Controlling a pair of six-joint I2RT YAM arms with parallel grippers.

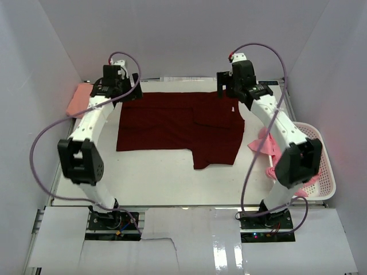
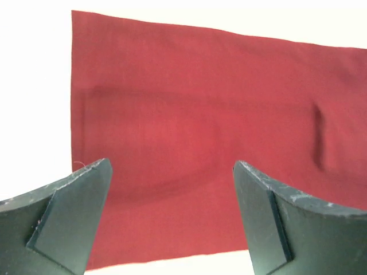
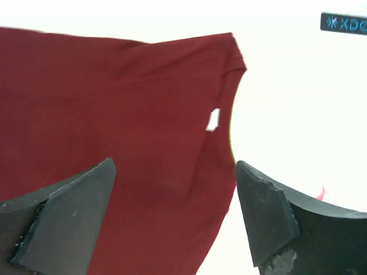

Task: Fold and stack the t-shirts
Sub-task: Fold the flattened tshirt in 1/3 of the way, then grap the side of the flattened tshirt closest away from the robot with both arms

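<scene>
A dark maroon t-shirt (image 1: 178, 123) lies flat on the white table, its far half folded over, one sleeve sticking out toward the near side. My left gripper (image 1: 127, 91) hovers open over the shirt's far left corner; the left wrist view shows the cloth (image 2: 195, 126) between wide-apart fingers. My right gripper (image 1: 226, 91) hovers open over the far right edge by the collar; the right wrist view shows the shirt (image 3: 114, 126) and its white label (image 3: 213, 119). A salmon shirt (image 1: 78, 102) lies at the far left. Bright pink shirts (image 1: 265, 144) hang from the basket.
A white mesh basket (image 1: 324, 166) stands at the right table edge behind my right arm. White walls close in the table on the left, right and far sides. Bare table surface (image 1: 160, 177) lies in front of the maroon shirt.
</scene>
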